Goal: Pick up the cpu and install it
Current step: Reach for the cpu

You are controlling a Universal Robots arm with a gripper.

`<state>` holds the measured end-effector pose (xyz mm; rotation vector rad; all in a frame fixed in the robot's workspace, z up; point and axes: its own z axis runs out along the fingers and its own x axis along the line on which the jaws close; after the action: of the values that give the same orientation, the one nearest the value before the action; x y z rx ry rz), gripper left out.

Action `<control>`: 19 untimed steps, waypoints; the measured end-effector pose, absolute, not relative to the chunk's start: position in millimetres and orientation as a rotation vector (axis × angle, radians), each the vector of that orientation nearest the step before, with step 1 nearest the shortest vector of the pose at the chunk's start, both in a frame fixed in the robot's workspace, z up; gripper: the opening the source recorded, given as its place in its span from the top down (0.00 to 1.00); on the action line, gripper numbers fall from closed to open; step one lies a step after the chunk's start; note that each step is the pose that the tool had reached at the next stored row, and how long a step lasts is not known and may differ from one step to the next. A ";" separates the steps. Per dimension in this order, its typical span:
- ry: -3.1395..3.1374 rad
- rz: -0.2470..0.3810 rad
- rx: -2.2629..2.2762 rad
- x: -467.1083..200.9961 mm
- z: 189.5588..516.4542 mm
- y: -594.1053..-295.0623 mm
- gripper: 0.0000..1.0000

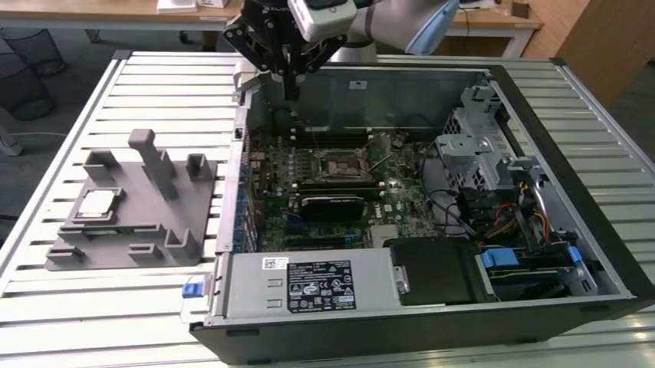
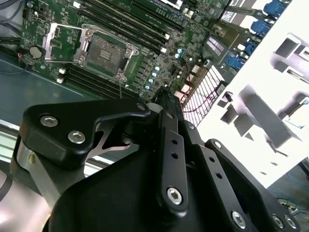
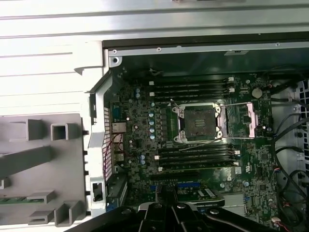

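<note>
1. Counter [image 1: 103, 322]: slatted metal. It carries an open computer case [image 1: 409, 337] laid on its side, so the motherboard [image 1: 399, 199] faces up and can be reached from above.

2. Nearest end of the case: the power supply [image 1: 307, 285] is mounted with its label up, clear of the work area.

3. On the exterior view's left, just beside the case, stands a grey fixture [image 1: 133, 249] with posts and recesses. The cpu [image 1: 95, 203] lies flat in one recess, pale metal top upward. Judgement: the recess keeps it level and square so it can be gripped by its edges. Nothing touches it, so the pick-up is not yet done.

4. Mid-board: the cpu socket [image 1: 338, 163] sits between rows of memory slots. In both wrist views its metal load plate [image 3: 250, 118] is swung aside and the seat is bare. Judgement: it stands open to receive the chip.

5. On the exterior view's right: the drive cage [image 1: 476, 149] and cable bundles, apart from the socket.

6. Far end: the claw [image 1: 293, 92] hangs tips down over the far memory slots, near the case's far wall. It is clenched, fingers [image 2: 166, 111] drawn together to a point, and grasps nothing. It is well apart from the cpu and closer to the socket than to the fixture.
</note>
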<state>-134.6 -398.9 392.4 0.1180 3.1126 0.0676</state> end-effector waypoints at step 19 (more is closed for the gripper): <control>3.113 0.068 0.118 -144.3 390.6 -398.9 0.89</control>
<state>-144.3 -398.9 390.6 0.1180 3.1129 0.0677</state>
